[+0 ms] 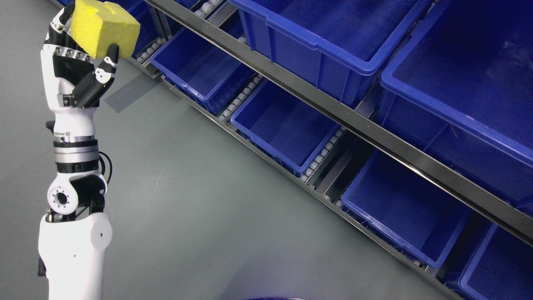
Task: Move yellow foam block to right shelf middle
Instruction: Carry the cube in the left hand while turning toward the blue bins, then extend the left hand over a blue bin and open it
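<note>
Block (104, 27) of yellow foam is sitting at the upper left of your head view, gripped in the left hand (77, 62), whose thumb (109, 62) is pressing its lower edge while the fingers are wrapping round its far side. You are looking at the left arm (75, 200) rising straight up from the bottom left corner over grey floor (187, 208), with the block held clear of the shelf rack (374, 129). Blue bins (287, 125) are lining the rack's tiers diagonally across the right, the nearest one lying just beside the block.
</note>
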Robot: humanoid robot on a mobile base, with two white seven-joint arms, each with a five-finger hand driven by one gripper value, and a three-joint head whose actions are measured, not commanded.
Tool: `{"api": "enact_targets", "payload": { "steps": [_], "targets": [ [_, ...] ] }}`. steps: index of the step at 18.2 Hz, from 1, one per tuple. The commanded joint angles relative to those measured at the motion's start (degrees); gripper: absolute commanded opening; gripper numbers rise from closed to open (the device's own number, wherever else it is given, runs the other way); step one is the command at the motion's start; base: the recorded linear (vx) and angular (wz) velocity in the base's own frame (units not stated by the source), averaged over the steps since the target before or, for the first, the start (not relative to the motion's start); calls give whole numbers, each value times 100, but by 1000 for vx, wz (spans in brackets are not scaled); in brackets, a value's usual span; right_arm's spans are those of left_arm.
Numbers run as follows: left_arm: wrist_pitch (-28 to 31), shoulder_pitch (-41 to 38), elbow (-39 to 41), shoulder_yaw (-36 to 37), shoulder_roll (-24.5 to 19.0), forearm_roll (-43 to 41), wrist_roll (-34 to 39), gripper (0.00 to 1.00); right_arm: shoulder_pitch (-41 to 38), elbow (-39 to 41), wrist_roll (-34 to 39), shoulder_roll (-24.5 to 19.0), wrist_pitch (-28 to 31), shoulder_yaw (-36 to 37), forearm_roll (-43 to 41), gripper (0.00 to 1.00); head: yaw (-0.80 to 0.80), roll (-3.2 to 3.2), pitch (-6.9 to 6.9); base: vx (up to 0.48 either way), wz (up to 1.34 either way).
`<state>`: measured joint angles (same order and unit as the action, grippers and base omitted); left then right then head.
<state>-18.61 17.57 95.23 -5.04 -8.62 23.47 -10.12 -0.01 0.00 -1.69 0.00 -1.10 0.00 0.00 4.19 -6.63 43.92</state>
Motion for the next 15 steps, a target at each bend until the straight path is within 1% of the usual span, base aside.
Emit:
{"api": "enact_targets", "payload": {
  "steps": [1,2,4,5,7,10,14,15],
  "targets": [
    [1128,1545,-66,678,-1106,-52,-331,23,-131,100,2,100,-4,70,17,100,0,0,0,266,-330],
    [1444,1879,-153,853,-1168,-209,-585,23,-140,100,2,100,-4,70,17,100,0,0,0,266,-330],
    [1842,2320,-417,1179,-1151,-1042,-1130,24,-140,100,2,100,-4,70,17,100,0,0,0,261,-294],
    [1895,2487,-618,1267,-1073,-1620,-1541,24,-140,100,2,100,-4,70,17,100,0,0,0,211,-237],
    [1896,2515,-778,1417,-705,-2361,-2201,24,-140,100,2,100,-4,70,17,100,0,0,0,198,-232],
    [1896,2497,-778,1566,-378,-2890,-2705,24,-131,100,2,100,-4,70,17,100,0,0,0,175,-223],
    [1905,2515,-918,2049,43,-2936,-2925,25,-140,100,2,100,-4,70,17,100,0,0,0,140,-176],
    [1905,2524,-980,2155,245,-2944,-2986,25,-140,100,2,100,-4,70,17,100,0,0,0,126,-165]
  ]
}}
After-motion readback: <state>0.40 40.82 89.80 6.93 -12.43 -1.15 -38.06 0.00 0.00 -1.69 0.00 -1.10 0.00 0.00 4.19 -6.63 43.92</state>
